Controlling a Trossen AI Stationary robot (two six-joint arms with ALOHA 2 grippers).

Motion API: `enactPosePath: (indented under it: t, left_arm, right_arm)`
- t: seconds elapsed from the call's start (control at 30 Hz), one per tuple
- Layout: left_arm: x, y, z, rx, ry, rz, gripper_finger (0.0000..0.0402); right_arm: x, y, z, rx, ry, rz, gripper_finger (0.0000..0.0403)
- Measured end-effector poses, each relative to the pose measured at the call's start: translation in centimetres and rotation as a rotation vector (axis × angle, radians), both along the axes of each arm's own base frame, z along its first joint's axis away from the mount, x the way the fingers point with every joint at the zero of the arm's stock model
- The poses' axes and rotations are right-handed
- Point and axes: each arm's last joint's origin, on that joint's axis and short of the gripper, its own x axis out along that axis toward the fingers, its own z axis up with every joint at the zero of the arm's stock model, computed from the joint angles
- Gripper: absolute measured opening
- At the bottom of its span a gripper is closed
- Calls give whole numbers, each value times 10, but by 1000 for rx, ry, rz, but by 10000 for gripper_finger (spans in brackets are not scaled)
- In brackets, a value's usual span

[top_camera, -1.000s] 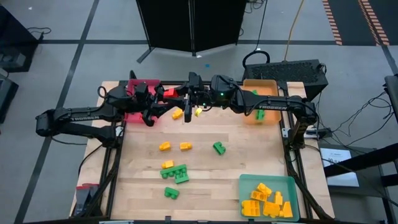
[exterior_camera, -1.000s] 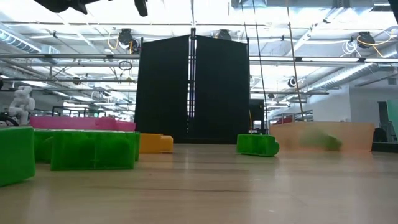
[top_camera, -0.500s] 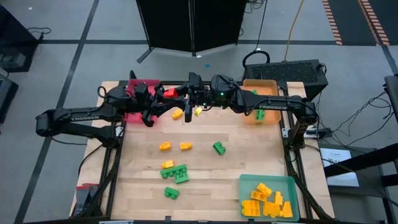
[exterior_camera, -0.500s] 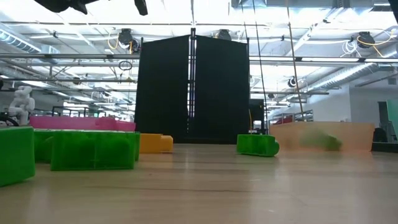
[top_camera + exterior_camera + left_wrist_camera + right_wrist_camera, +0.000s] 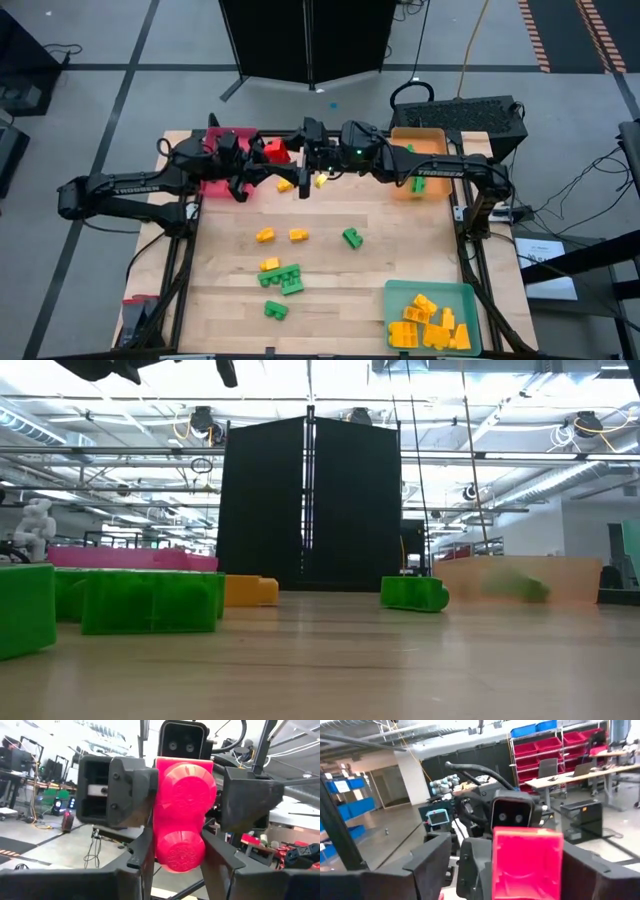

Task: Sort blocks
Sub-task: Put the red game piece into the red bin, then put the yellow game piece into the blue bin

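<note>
Right tool (image 5: 303, 170) wider; wooden table (image 5: 330, 270) unchanged.

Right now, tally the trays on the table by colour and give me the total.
Red tray: 1
Orange tray: 1
Teal tray: 1
Total: 3

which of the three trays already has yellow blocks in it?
The teal tray at the table's near right corner: it holds a heap of yellow blocks. The orange tray shows only a green block, and the red tray shows no yellow.
</note>
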Motion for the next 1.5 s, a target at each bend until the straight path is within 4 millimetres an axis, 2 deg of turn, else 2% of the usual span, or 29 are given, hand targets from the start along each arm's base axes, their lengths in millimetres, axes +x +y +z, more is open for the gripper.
enactPosePath:
  t: [0.17, 0.33, 0.53, 0.67, 0.73, 0.93, 1.07, 1.33, 1.5]
  left_arm:
    - [-2, 9, -4, -33, 51, 97, 124]
    - [-11, 28, -24, -168, 265, 468, 124]
    - [-37, 49, -66, -304, 685, 1021, 124]
    - [-58, 59, -85, -411, 838, 1275, 124]
    - [-66, 65, -93, -429, 894, 1338, 124]
    - [-82, 80, -115, -541, 986, 1409, 123]
    - [-83, 90, -121, -612, 1007, 1373, 126]
    - [-77, 100, -144, -691, 1159, 1275, 190]
    - [-69, 104, -154, -676, 1233, 1162, 235]
  right_arm:
    - [-16, -6, 16, -49, -13, -85, 279]
    - [-44, -7, 40, -121, -19, -162, 257]
    - [-80, -7, 62, -178, 25, -246, 247]
    - [-99, -5, 71, -193, 47, -264, 247]
    - [-104, -5, 73, -193, 55, -268, 247]
    - [-110, -5, 75, -193, 76, -268, 247]
    - [-109, -5, 71, -197, 104, -262, 247]
    - [-109, -4, 68, -199, 139, -256, 247]
    - [-109, -4, 64, -212, 178, -253, 247]
